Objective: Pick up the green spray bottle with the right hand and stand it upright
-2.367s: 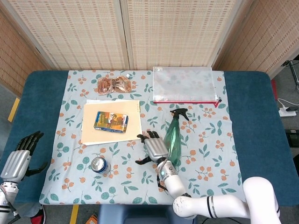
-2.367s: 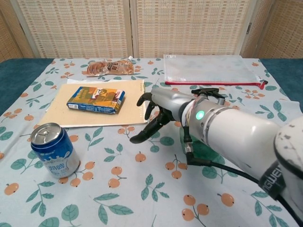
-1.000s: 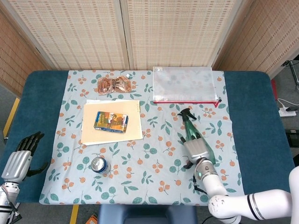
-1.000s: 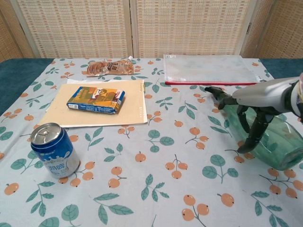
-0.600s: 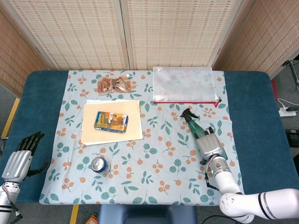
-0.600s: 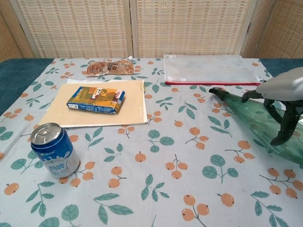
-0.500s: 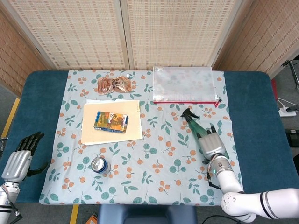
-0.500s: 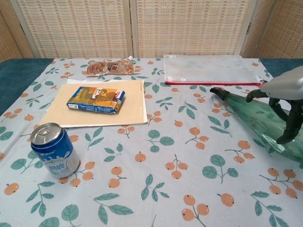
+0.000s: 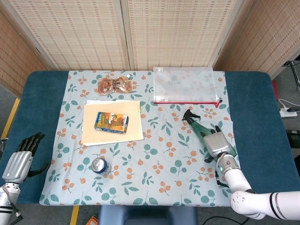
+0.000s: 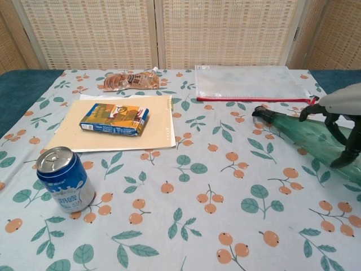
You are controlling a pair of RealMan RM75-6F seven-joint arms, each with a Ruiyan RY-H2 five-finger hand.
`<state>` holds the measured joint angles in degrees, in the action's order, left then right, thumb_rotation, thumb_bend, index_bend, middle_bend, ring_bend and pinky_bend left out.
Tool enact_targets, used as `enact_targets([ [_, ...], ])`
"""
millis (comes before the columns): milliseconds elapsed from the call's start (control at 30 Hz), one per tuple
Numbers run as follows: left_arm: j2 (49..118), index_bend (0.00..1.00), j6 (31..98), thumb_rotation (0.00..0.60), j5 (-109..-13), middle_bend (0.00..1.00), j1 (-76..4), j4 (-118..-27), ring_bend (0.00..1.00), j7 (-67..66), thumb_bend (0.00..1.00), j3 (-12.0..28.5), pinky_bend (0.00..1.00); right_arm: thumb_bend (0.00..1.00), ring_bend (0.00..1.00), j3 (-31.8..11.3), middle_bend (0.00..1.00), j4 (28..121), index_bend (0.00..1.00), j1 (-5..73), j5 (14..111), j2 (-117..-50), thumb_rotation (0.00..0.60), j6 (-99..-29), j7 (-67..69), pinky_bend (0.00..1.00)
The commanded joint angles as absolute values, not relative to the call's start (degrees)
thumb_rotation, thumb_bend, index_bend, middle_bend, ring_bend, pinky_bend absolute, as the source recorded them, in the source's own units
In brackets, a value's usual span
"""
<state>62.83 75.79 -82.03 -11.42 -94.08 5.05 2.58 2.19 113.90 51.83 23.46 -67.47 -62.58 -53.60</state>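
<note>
A: Left hand (image 9: pixel 18 161) idle, fingers apart, off the table's near-left edge.

B: Green spray bottle (image 9: pixel 200 127) lying flat at right; right hand (image 9: pixel 216 144) draped over, grip uncertain. Grasp stage: next, firm closure, then tilting upright.

Blue can (image 10: pixel 62 179), snack box (image 10: pixel 114 118) on folder (image 10: pixel 152 130), mesh pouch (image 10: pixel 245 82).

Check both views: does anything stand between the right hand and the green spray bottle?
Nothing visible does. The right hand is already over the green spray bottle, which lies on its side on the tablecloth; the zip pouch lies beyond its nozzle.
</note>
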Motion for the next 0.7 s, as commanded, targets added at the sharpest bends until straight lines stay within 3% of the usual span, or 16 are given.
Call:
enact_targets([
  [33,62.8,0.0,75.8,0.6,-82.0,0.0,-11.4,-94.1,0.0,5.0,0.25,2.6,0.0,0.0,0.13,-3.2,0.54,118.1,0.16,50.0,32.6,-66.8,0.6,-62.7,-44.9,0.0],
  [200,62.7,0.0,75.9,0.6,-82.1,0.0,-11.4,-94.1,0.0,5.5,0.25,2.6,0.0,0.0,0.14,-10.1,0.54,122.8,0.24,51.6,30.9,-69.4,0.6,-71.6,-43.9,0.0],
  [300,62.7,0.0,75.9,0.6,-82.2,0.0,-11.4,-94.1,0.0,5.7,0.25,2.6,0.0,0.0,0.17,-11.0,0.52,123.1,0.29,52.4,28.9,-70.3,0.6,-73.7,-45.2,0.03],
  [400,62.5,0.0,76.1,0.6,-82.9,0.0,-11.3,-94.1,0.0,6.7,0.25,2.4,0.0,0.0,0.2,-18.4,0.48,122.2,0.33,56.4,12.7,-74.3,0.6,-82.3,-48.8,0.12],
  [467,62.4,0.0,76.1,0.6,-83.6,0.0,-11.3,-93.9,0.0,7.6,0.25,2.2,0.0,0.0,0.2,-23.6,0.47,119.3,0.33,61.0,1.4,-77.7,0.6,-89.4,-53.7,0.14],
  [633,62.0,0.0,76.2,0.6,-84.4,0.0,-11.3,-93.6,0.0,10.1,0.25,2.0,0.0,0.0,0.2,-27.8,0.47,109.1,0.33,67.5,-7.8,-85.3,0.6,-103.8,-60.9,0.16],
  [700,61.8,0.0,76.2,0.6,-84.7,0.0,-11.3,-93.5,0.0,11.2,0.25,1.9,0.0,0.0,0.2,-28.5,0.47,105.2,0.33,68.0,-8.8,-87.6,0.6,-106.3,-61.4,0.16],
])
